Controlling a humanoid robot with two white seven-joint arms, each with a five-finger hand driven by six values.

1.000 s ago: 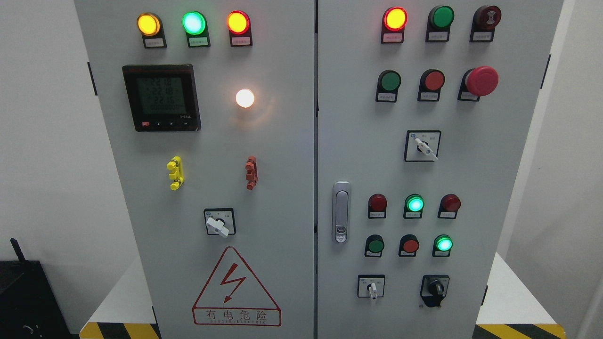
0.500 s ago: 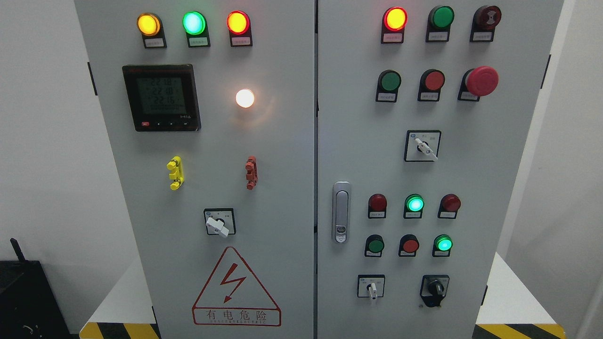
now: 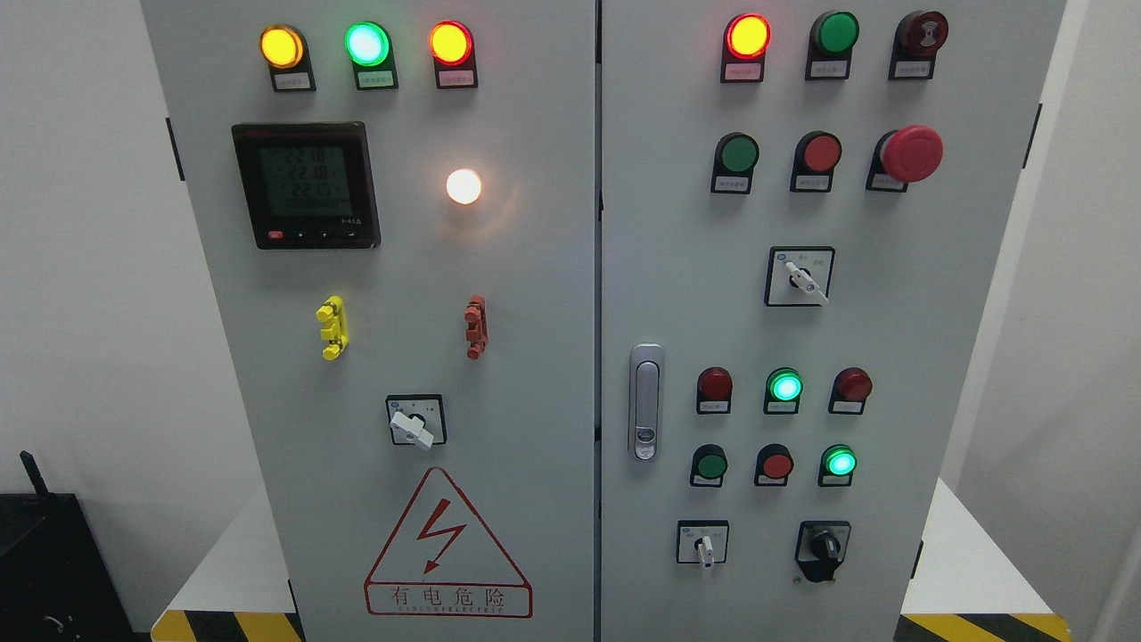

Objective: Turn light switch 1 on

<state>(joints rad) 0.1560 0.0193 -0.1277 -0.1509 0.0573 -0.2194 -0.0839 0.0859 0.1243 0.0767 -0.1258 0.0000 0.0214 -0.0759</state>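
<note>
Nothing in view has moved since a second ago: panel layout and lamp states match, only the meter digits flicker. Neither robot hand shows in the head view, so I can't tell the state of the fingers.

The rotary selector switch [image 3: 416, 421] sits low on the left cabinet door [image 3: 535, 357], about mid-width, directly above the red warning triangle [image 3: 446, 544]. It has a black-framed square plate and a white lever tilted toward lower right. The position labels on the plate are too small to read, so its number can't be confirmed. Above it, a yellow clip [image 3: 331, 327] and a red clip [image 3: 476, 327] flank the centre. Higher up, a white lamp [image 3: 463, 185] is lit beside the digital meter [image 3: 306, 185].

The right door [image 3: 891, 374] carries three more selectors: one mid-height [image 3: 800, 276], and one white-levered [image 3: 702, 542] and one black-knobbed [image 3: 822, 546] near the bottom edge. Their tags are equally illegible. The door latch [image 3: 645, 401] is at its left edge.

The cabinet top and base are cut off by the frame. A black box [image 3: 45, 562] at lower left is only partly visible.
</note>
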